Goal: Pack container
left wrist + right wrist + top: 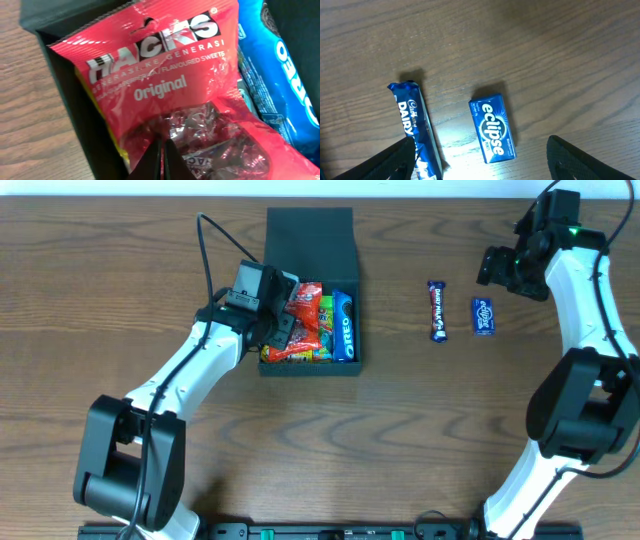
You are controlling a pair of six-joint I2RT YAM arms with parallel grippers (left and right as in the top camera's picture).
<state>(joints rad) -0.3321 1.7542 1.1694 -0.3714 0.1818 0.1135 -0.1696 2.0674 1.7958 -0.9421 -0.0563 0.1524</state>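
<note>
On the wooden table (120, 240), seen from overhead, the container (310, 368) sits left of centre near the far edge, a dark square box with its flap lid (310, 235) folded open away from the robot. Inside lie several snack packs: a red Hacks sweet packet (305, 308) on the left, a blue Oreo roll (343, 325) along the right wall, and yellow and green wrappers below the red one, too small to read.

The left gripper (283, 328) reaches into the box from its left side. In the left wrist view its jaws are drawn together at the bottom of the frame, nipping the clear lower film of the Hacks sweet packet (165, 85), which leans against the container's dark left wall (85, 125), with the Oreo roll (285, 75) beside it.

The right gripper (500, 268) hovers at the far right of the table. Its jaws stand wide apart, holding nothing. Below it lie a Dairy Milk bar (415, 130) and a small blue Eclipse box (491, 129), side by side and apart, well to the right of the container.
</note>
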